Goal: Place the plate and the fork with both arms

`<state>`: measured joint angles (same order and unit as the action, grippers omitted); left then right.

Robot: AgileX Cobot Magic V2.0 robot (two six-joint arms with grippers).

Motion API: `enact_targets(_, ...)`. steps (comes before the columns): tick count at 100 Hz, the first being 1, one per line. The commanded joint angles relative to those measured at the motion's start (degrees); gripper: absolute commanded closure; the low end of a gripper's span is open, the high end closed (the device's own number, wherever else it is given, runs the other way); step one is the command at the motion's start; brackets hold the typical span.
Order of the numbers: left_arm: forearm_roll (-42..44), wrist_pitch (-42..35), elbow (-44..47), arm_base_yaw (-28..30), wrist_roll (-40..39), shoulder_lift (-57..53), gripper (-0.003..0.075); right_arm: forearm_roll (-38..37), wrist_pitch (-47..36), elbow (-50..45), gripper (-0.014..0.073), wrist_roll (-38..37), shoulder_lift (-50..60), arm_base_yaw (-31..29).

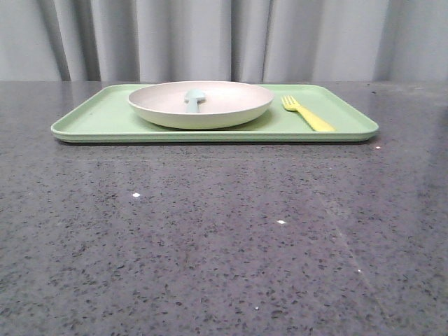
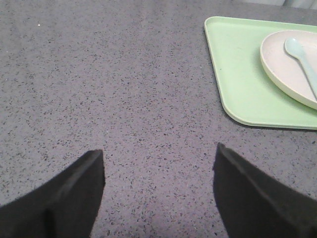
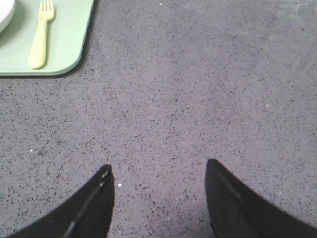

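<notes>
The cream-white plate rests in the middle of the light-green tray at the far side of the table, and a pale blue spoon lies in it. Right of the plate, the yellow fork lies on the tray. Neither arm appears in the front view. My left gripper hangs open over bare tabletop, well apart from the tray's corner and the plate. My right gripper is open too, above bare table, with the fork far off on the tray.
The table is dark speckled stone. A grey curtain hangs behind the tray.
</notes>
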<state>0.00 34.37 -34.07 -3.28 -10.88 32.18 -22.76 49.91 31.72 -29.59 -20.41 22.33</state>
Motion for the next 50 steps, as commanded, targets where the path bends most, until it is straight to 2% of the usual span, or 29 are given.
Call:
enact_targets(1, -0.39, -4.25, -1.59, 0.24, -0.41, 0.03, 0.0263, -3.17, -4.12, 1.38, 0.0196, -0.15, -0.33, -0.36)
enact_targets(8, -0.39, -4.25, -1.59, 0.24, -0.41, 0.03, 0.0286, -3.25, -4.48, 1.38, 0.0255, -0.15, -0.33, -0.36)
enact_targets(17, -0.39, -4.25, -1.59, 0.24, -0.41, 0.03, 0.0351, -3.3, -4.68, 1.38, 0.0386, -0.15, -0.33, -0.36)
enact_targets(24, -0.39, -4.25, -1.59, 0.24, -0.41, 0.03, 0.0431, -3.3, -4.76, 1.38, 0.0508, -0.15, -0.33, -0.36)
enact_targets(37, -0.39, -4.25, -1.59, 0.24, -0.41, 0.03, 0.0629, -3.3, -4.75, 1.38, 0.0721, -0.15, -0.33, -0.36)
enact_targets(44, -0.39, -4.25, -1.59, 0.24, -0.41, 0.03, 0.0741, -3.3, -4.81, 1.38, 0.0711, -0.15, -0.33, -0.36)
enact_targets(50, -0.39, -4.25, -1.59, 0.24, -0.41, 0.03, 0.0741, -3.3, -4.81, 1.38, 0.0713, -0.15, -0.33, -0.36)
